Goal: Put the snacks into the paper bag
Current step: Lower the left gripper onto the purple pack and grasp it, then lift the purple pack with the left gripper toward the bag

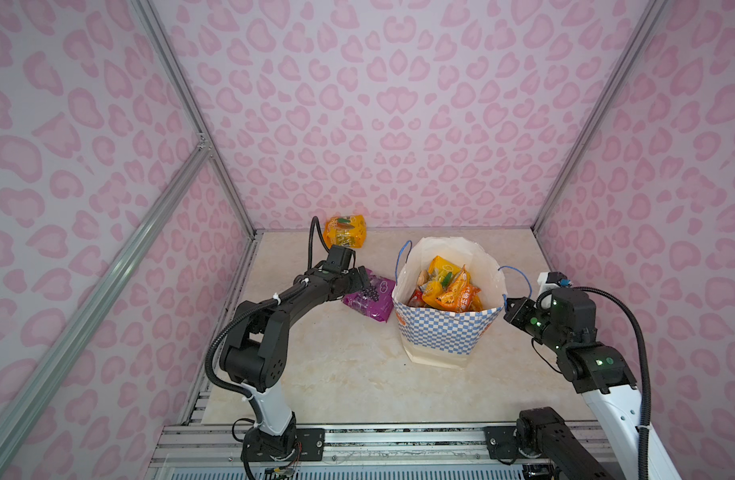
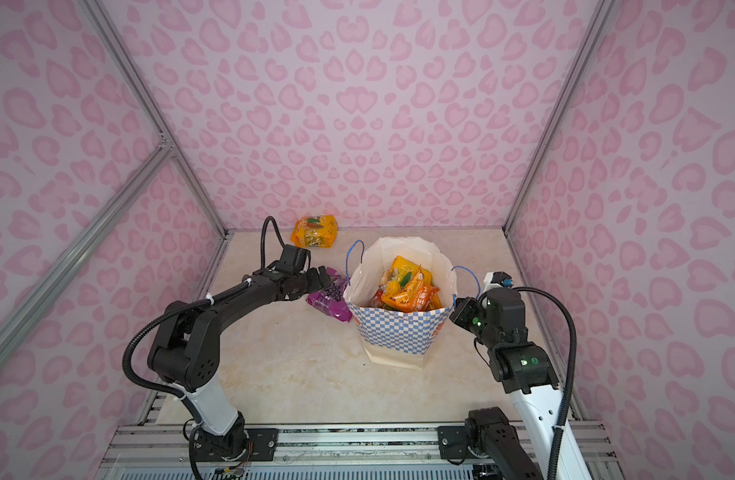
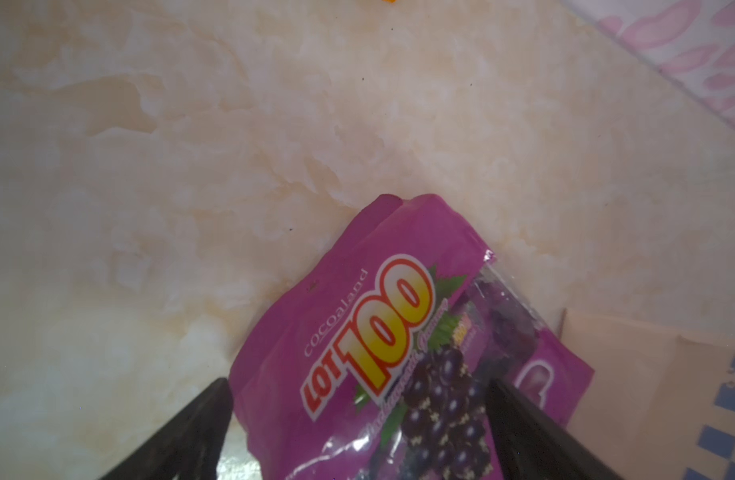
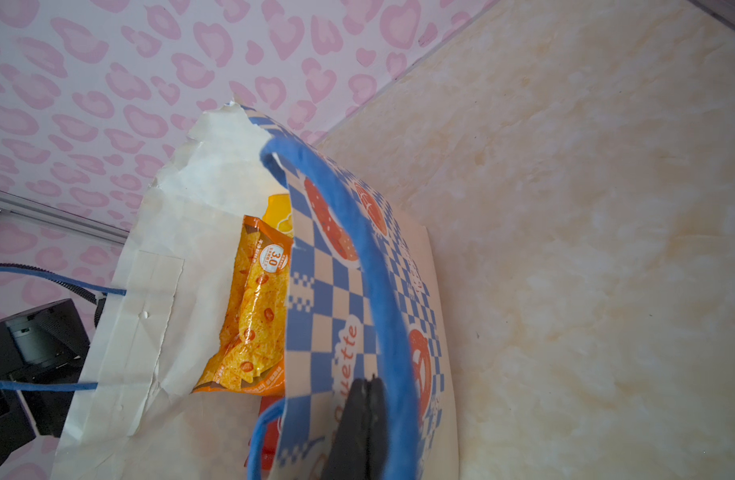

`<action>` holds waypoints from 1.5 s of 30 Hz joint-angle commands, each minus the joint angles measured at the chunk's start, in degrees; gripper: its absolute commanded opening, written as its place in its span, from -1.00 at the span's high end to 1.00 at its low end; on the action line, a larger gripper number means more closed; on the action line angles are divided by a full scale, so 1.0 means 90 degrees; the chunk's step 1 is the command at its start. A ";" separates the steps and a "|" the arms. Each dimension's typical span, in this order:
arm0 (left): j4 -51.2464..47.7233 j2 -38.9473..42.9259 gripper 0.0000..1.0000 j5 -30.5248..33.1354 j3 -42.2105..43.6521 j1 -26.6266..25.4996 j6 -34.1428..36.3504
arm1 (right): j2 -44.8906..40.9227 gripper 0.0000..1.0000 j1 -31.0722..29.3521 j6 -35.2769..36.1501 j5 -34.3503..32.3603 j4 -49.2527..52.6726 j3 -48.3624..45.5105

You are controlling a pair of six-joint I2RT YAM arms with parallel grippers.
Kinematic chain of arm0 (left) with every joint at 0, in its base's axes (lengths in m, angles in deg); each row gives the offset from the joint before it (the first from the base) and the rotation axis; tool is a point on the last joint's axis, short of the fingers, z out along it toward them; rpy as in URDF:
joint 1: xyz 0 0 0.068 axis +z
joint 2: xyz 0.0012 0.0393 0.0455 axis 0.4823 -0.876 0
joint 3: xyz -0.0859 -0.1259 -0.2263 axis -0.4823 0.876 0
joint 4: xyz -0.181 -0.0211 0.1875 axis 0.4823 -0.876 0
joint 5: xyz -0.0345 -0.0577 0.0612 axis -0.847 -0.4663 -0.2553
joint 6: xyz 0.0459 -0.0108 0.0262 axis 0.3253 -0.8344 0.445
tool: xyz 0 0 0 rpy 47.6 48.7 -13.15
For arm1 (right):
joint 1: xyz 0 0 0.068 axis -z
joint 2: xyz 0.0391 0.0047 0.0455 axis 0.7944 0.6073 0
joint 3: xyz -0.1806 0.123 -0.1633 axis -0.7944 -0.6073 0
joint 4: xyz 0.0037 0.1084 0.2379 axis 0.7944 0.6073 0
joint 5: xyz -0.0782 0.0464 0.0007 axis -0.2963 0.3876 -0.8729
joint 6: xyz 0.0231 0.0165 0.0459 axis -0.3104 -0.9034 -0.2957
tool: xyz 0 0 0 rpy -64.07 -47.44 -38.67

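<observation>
The paper bag (image 1: pixel 442 332) stands upright and open, with several orange, yellow and red snack packets (image 1: pixel 447 286) already inside. A purple LOT 100 grape gummy packet (image 1: pixel 374 301) lies flat on the marbled tabletop (image 1: pixel 336 365) just beside the bag's left wall, and an orange-yellow packet (image 1: pixel 344 231) lies behind and left of the bag, well apart. The left gripper (image 1: pixel 361 278) hovers over the purple packet, jaws spread wide astride it and gripping nothing, while the right gripper (image 4: pixel 368 399) is clenched at the bag's right rim inside the loop of the blue cord handle (image 4: pixel 382 291); whether it pinches paper cannot be told.
</observation>
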 commanded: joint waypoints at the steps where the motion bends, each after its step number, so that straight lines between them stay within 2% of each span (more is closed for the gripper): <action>1: -0.0695 -0.0223 -0.95 -0.0095 -0.0095 0.0154 0.0787 | -0.0037 0.99 -0.0006 0.0093 -0.0096 0.0116 0.0033; 4: -0.0586 -0.0435 -0.95 -0.0513 -0.0119 0.0336 0.0914 | -0.0031 0.99 -0.0006 0.0105 -0.0102 0.0126 0.0017; 12: -0.0179 -0.1160 -0.96 -0.2362 -0.0229 0.0529 0.0811 | 0.0023 1.00 -0.0001 0.0091 -0.0023 0.0073 0.0026; 15: -0.0100 -0.1176 -1.00 -0.2526 -0.0028 0.0526 0.0767 | -0.0014 0.99 -0.0013 0.0137 -0.0085 0.0139 0.0049; 17: -0.0104 -0.1186 -0.94 -0.2516 0.0072 0.0521 0.0787 | -0.0028 0.99 -0.0006 0.0147 -0.0097 0.0144 0.0028; 19: -0.0101 -0.1249 -0.82 -0.2564 0.0106 0.0517 0.0753 | -0.0029 0.99 -0.0006 0.0137 -0.0079 0.0101 -0.0006; 23: 0.0188 -0.1407 -0.47 -0.3149 0.0164 0.0464 0.0571 | 0.0010 0.99 -0.0006 0.0122 -0.0026 0.0047 -0.0043; 27: 0.0726 -0.1541 -0.25 -0.3869 0.0238 0.0415 0.0212 | 0.0011 0.99 -0.0006 0.0175 -0.0084 0.0113 0.0033; 29: 0.0886 -0.1610 -0.12 -0.4009 0.0240 0.0403 0.0047 | 0.0011 0.99 -0.0006 0.0176 -0.0078 0.0117 0.0035; 33: 0.1139 -0.1591 0.38 -0.4203 0.0281 0.0411 -0.0269 | -0.0007 0.99 -0.0006 0.0176 -0.0080 0.0129 0.0034; 38: 0.1646 -0.1416 0.57 -0.4593 0.0375 0.0418 -0.0720 | -0.0047 0.99 -0.0006 0.0172 -0.0077 0.0123 -0.0010; 41: 0.1888 -0.1232 0.82 -0.4699 0.0453 0.0410 -0.1006 | -0.0057 0.99 -0.0007 0.0167 -0.0077 0.0105 -0.0040; 45: 0.2011 -0.0799 0.93 -0.4729 0.0558 0.0423 -0.1224 | -0.0058 0.99 -0.0001 0.0167 -0.0077 0.0104 -0.0042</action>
